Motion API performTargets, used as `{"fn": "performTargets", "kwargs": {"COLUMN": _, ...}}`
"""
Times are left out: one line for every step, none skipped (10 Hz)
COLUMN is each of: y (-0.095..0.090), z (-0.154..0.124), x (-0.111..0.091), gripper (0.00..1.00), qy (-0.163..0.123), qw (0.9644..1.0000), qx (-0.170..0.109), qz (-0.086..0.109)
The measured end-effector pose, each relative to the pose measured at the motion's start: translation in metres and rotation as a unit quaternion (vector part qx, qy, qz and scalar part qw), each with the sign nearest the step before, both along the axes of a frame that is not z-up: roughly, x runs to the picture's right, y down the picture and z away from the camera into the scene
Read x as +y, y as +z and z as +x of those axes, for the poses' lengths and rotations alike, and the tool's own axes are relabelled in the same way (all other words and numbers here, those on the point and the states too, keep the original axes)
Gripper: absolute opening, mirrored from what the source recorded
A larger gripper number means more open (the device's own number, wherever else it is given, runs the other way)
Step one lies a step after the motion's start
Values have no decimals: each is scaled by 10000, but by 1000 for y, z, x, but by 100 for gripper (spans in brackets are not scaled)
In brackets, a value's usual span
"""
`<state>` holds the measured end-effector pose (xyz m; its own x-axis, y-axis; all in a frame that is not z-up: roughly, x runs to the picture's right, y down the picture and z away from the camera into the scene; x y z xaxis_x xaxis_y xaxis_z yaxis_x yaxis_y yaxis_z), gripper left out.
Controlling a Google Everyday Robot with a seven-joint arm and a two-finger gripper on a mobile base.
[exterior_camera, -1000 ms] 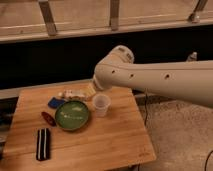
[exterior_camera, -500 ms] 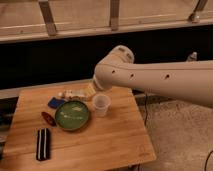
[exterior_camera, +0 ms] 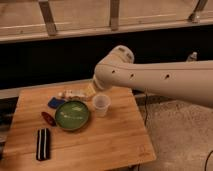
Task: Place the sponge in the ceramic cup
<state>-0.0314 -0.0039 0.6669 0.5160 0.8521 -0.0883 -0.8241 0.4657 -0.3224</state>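
Note:
The sponge (exterior_camera: 55, 103) is a small flat blue block lying on the wooden table (exterior_camera: 115, 145), at the far left behind the green plate. The ceramic cup (exterior_camera: 101, 104), plain and white, stands upright just right of the plate. My arm (exterior_camera: 150, 77) reaches in from the right above the cup. The gripper (exterior_camera: 74, 93) shows as a pale shape high over the table's far edge, just behind the cup, right of and behind the sponge. It is not touching the sponge as far as I can see.
A round green plate (exterior_camera: 72, 115) sits at the table's middle left. A small red oblong thing (exterior_camera: 48, 118) lies left of it, and a black striped bar (exterior_camera: 43, 144) lies near the front left. A dark wall and railing run behind the table.

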Motion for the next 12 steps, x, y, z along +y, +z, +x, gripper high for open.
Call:
{"fn": "performTargets", "kwargs": {"y": 0, "z": 0, "x": 0, "gripper": 80, "qy": 0, "qw": 10000, "qx": -1, "qz": 1}}
{"fn": "performTargets", "kwargs": {"y": 0, "z": -1, "x": -1, "gripper": 80, "qy": -12, "qw": 10000, "qx": -19, "qz": 15}}
{"fn": "performTargets", "kwargs": {"y": -5, "z": -7, "x": -3, "gripper": 80, "qy": -142, "qw": 9997, "qx": -172, "qz": 102}}
{"fn": "performTargets", "kwargs": {"y": -11, "z": -16, "x": -5, "gripper": 80, "qy": -284, "qw": 9990, "qx": -308, "qz": 177}}
{"fn": "performTargets", "kwargs": {"y": -23, "z": -40, "x": -7, "gripper": 80, "qy": -551, "qw": 9965, "qx": -563, "qz": 286}}
{"fn": "performTargets", "kwargs": {"y": -34, "z": -69, "x": -7, "gripper": 80, "qy": -835, "qw": 9925, "qx": -808, "qz": 381}}
{"fn": "performTargets", "kwargs": {"y": -45, "z": -99, "x": -6, "gripper": 80, "qy": -1113, "qw": 9871, "qx": -1053, "qz": 457}}
{"fn": "performTargets", "kwargs": {"y": -55, "z": -126, "x": -3, "gripper": 80, "qy": -1351, "qw": 9813, "qx": -1268, "qz": 525}}
{"fn": "performTargets", "kwargs": {"y": -73, "z": -164, "x": 5, "gripper": 80, "qy": -1709, "qw": 9702, "qx": -1594, "qz": 632}}
{"fn": "performTargets", "kwargs": {"y": -83, "z": -184, "x": 11, "gripper": 80, "qy": -1918, "qw": 9630, "qx": -1763, "qz": 686}}
{"fn": "performTargets", "kwargs": {"y": -84, "z": -184, "x": 11, "gripper": 80, "qy": -1929, "qw": 9627, "qx": -1764, "qz": 694}}
{"fn": "performTargets", "kwargs": {"y": -82, "z": -180, "x": 9, "gripper": 80, "qy": -1909, "qw": 9637, "qx": -1732, "qz": 694}}
